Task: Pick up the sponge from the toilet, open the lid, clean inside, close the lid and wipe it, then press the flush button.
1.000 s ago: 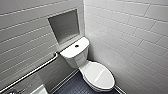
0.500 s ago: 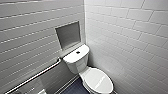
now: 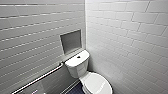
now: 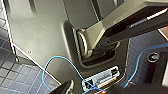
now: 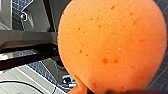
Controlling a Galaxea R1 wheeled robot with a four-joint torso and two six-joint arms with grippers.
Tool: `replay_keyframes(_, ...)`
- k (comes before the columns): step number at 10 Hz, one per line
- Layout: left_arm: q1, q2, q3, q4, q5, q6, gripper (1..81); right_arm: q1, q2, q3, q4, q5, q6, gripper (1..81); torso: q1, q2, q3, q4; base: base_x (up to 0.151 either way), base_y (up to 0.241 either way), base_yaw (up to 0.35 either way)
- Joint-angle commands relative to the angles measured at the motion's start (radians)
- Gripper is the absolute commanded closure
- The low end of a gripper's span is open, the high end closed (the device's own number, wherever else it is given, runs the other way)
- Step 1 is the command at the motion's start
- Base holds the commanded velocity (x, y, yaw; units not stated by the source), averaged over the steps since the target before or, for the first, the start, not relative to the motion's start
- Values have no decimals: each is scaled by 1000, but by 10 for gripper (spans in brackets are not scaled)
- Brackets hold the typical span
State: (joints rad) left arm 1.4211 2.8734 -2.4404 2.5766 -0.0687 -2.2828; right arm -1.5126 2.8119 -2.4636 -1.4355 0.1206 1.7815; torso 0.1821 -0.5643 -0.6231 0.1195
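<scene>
The white toilet [image 3: 96,83] stands in the corner with its lid down. Its tank [image 3: 77,63] is against the left wall, and the small dark flush button [image 3: 78,57] sits in the middle of the tank top. The orange sponge [image 5: 112,45] looms very close in the right wrist view, and my right gripper [image 5: 100,90] is shut on it. My left gripper [image 4: 91,90] is open and holds nothing, hanging over the robot's own grey body and the dark tiled floor [image 4: 15,77].
A metal grab bar [image 3: 37,79] runs along the left wall toward the tank. A recessed niche [image 3: 71,41] is set in that wall above the tank. White tiled walls close in on both sides. Dark blue floor tiles [image 3: 76,89] show beside the bowl.
The camera has moved, so the toilet sits lower in the head view than a second ago. The toilet itself has not moved, and both grippers stay as they were.
</scene>
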Motion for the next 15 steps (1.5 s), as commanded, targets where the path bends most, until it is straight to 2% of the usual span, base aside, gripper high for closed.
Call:
replay_keyframes(1, -23, 9, -28, 5, 38, -1, 10, 8, -1, 3, -26, -26, -2, 811, -62, 96, -1, 0, 0, 0, 0)
replay_keyframes(5, -20, 34, -68, 10, 37, 0, 10, 4, 25, -6, -28, -26, -2, 811, -150, 233, 12, 0, 0, 0, 0)
replay_keyframes(6, -20, 34, -68, 7, 37, 0, 10, 2, 30, -7, -35, -26, -2, 811, -109, 169, 70, 0, 0, 0, 0)
replay_keyframes(7, -18, 34, -66, 7, 38, 0, 10, 2, 31, -7, -40, -26, -2, 811, -127, 197, 112, 0, 0, 0, 0)
replay_keyframes(8, -18, 34, -68, 7, 38, 0, 10, 2, 31, -7, -40, -26, -2, 811, -132, 204, 124, 0, 0, 0, 0)
replay_keyframes(10, -18, 34, -74, 8, 38, 0, 10, 2, 31, -7, -40, -26, -2, 811, -139, 218, 181, 0, 0, 0, 0)
replay_keyframes(11, -18, 38, -95, 8, 40, 0, 10, 2, 31, -7, -42, -26, -2, 811, -140, 218, 189, 0, 0, 0, 0)
replay_keyframes(12, -18, 47, -118, 10, 40, 2, 10, 2, 31, -9, -40, -26, -2, 811, -141, 218, 155, 0, 0, 0, 0)
replay_keyframes(13, -18, 64, -150, 8, 46, -1, 10, 2, 31, -9, -40, -26, -2, 811, -142, 217, 176, 0, 0, 0, 0)
replay_keyframes(15, -18, 95, -199, 7, 46, -4, 10, 2, 34, -9, -40, -26, -2, 811, -143, 217, 188, 0, 0, 0, 0)
